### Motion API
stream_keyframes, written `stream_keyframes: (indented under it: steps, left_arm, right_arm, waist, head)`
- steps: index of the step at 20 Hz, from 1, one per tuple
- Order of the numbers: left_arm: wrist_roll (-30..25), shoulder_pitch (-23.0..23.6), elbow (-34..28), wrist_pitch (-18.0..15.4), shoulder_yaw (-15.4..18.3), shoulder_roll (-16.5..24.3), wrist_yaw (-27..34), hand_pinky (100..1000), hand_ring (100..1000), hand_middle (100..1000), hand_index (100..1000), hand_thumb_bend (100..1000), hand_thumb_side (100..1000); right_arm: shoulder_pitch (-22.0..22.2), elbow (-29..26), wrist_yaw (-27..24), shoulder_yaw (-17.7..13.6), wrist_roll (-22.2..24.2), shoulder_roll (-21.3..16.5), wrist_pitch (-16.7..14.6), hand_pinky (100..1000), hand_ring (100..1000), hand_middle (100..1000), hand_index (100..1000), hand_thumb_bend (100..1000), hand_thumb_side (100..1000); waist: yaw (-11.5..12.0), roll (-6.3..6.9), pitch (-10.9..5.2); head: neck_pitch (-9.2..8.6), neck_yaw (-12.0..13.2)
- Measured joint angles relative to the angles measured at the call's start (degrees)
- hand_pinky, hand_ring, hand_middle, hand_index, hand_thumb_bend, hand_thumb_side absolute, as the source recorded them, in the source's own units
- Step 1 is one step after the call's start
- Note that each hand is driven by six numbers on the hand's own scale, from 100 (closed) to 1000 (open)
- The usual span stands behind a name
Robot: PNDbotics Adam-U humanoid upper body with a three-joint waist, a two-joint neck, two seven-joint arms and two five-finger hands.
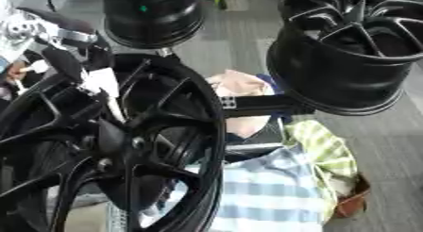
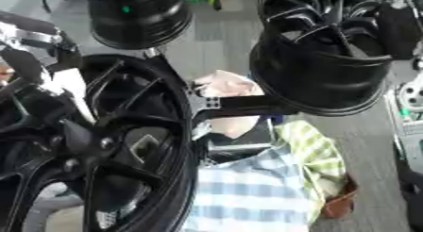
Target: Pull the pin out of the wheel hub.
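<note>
Large black wheel hub point(image 1: 107, 146) is filling the lower left of both views, spokes fanning out from a dark centre. Left hand point(image 1: 70, 61) is coming in from the upper left, black with silver joints, reaching down over the hub's upper rim; its fingers point(image 1: 97, 82) are lying among the spokes, against a pale, whitish piece that is running down toward the centre, probably the pin point(image 1: 109, 96), though its outline is hard to separate from the hand. Cannot tell whether the fingers are curled round it or merely lying against it. Right hand is not showing clearly; a dark arm-like shape is sitting at the right edge of the right eye view, nothing more to read. Second black wheel point(image 1: 351, 52) is standing at the upper right, carried on a black bracket arm point(image 1: 264, 103) that is running across to the near hub. Third black wheel point(image 1: 153, 14) is sitting at the top centre. Behind the bracket a blue and white striped cloth point(image 1: 264, 193) is lying, with a yellow-green checked cloth point(image 1: 322, 151) beside.
</note>
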Motion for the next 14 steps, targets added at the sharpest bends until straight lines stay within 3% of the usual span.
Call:
stream_keyframes:
  steps: [6,14]
  left_arm:
    - [-0.23,0.00,0.00,0.07,0.00,-0.17,-1.07,715,618,477,692,598,481]
    - [-0.77,0.15,0.00,0.03,0.00,-0.25,-1.51,690,587,439,644,551,473]
  right_arm:
    - [0.00,0.00,0.00,0.00,-0.01,0.00,-0.03,751,750,688,811,100,530]
    - [0.00,0.00,0.00,0.00,-0.23,0.00,-0.25,752,751,689,812,100,527]
  waist:
    - [0.01,-0.04,-0.03]
    - [0.06,-0.19,-0.06]
  head:
    - [0.00,0.12]
    - [0.00,0.21]
